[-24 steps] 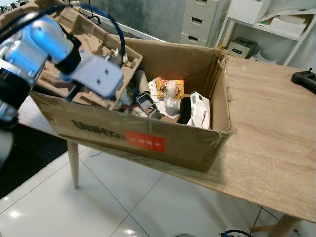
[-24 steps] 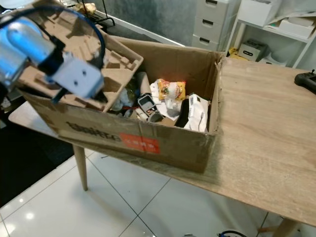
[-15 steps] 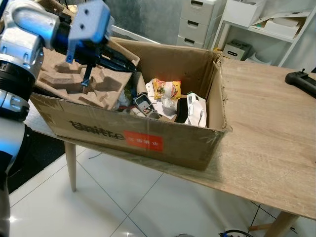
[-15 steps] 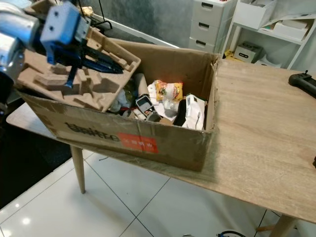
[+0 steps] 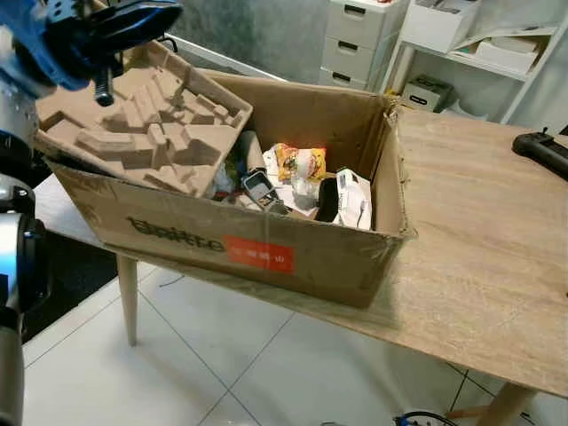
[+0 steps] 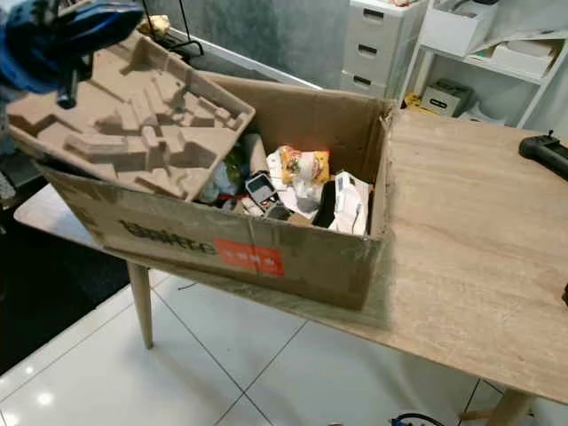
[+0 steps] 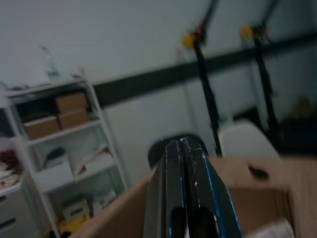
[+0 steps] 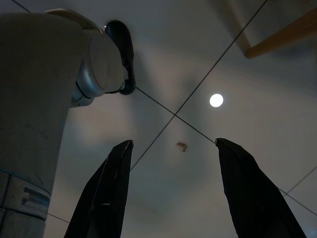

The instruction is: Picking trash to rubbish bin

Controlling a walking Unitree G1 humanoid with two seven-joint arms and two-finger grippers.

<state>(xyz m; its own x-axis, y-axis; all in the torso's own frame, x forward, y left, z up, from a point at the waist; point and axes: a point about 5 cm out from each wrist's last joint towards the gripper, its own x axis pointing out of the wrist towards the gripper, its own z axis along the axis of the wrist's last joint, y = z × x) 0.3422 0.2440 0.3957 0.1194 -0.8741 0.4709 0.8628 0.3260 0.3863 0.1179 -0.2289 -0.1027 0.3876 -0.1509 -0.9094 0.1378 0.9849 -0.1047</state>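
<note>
Your left claw (image 5: 133, 13) is raised above the box's left end, blurred; in the left wrist view its 2 fingers (image 7: 174, 188) are pressed together, holding nothing. Below it the moulded pulp tray (image 5: 142, 133) lies tilted across the left end of the cardboard box (image 5: 257, 253), resting on the box's rim. The box sits on the wooden table (image 5: 479, 222), close to its edge. Inside: a yellow snack packet (image 5: 297, 162), white wrappers (image 5: 358, 197), other mixed trash. Your right claw (image 8: 173, 198) hangs over the tiled floor (image 8: 198, 74), fingers spread apart, empty.
</note>
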